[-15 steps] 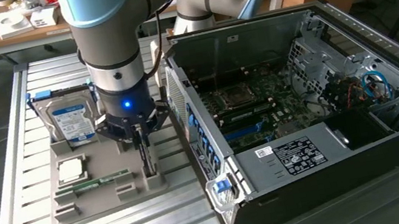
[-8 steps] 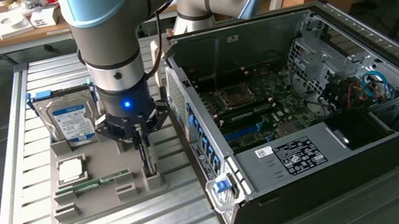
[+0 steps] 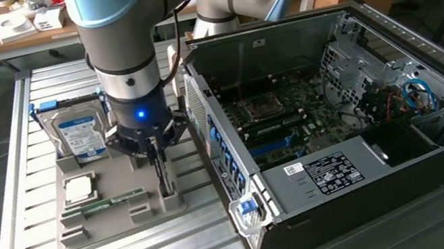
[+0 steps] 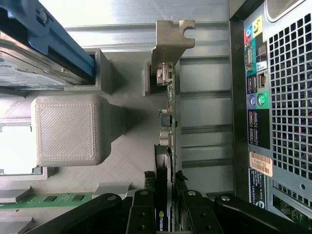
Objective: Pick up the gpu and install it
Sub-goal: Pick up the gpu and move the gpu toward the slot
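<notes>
1. Gripper (image 3: 160, 176) is low over the tray (image 3: 104, 231), pointing straight down. Jaws stand narrow, one on each face of the gpu (image 4: 165, 126), with the pads (image 4: 187, 204) against it: a grip on the card, not a wide hover.
2. The gpu stands on edge in its tray slot, directly under the wrist and between the jaws. It does not look lifted; its lower edge appears seated in the slot.
3. The grip sits toward one end of the card. The bracket (image 4: 168, 41) is at the other end, well ahead of the fingertips.
4. Handling, as a judgement:
   - Light and stiff; a thin flat board that should not sag in a two-sided pinch.
   - Fragile: small parts show along the edge, so the pads belong on flat faces, not on components or the connector edge.
   - Faces look smooth, so slip or tilt is possible with a hold this far off centre; the bracket end may droop.
5. Best hold, as a judgement: across the two broad faces near mid-length, upper edge up.
6. Neighbours: the drive (image 3: 82, 135) stands on one side of the hand, and the open case (image 3: 349, 170) is just beside it on the other.
</notes>
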You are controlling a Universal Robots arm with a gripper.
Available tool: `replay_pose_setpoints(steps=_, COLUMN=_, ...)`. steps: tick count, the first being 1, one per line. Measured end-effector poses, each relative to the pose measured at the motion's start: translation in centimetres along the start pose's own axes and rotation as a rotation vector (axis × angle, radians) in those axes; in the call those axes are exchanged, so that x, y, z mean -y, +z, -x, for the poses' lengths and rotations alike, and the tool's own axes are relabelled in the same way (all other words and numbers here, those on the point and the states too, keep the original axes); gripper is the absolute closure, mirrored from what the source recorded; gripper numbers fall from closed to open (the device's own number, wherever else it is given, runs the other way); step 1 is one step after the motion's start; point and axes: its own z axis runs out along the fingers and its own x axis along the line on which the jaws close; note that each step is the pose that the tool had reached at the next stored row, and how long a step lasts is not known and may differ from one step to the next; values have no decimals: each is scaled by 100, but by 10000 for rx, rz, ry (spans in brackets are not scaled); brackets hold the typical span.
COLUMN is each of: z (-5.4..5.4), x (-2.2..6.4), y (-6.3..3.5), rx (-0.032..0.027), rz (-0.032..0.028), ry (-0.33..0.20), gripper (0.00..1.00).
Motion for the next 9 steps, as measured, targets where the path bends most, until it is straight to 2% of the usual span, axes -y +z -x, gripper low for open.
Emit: replay_pose_setpoints(steps=9, z=4, x=-8, y=-177, rx=0, rz=0, ry=0, gripper=74)
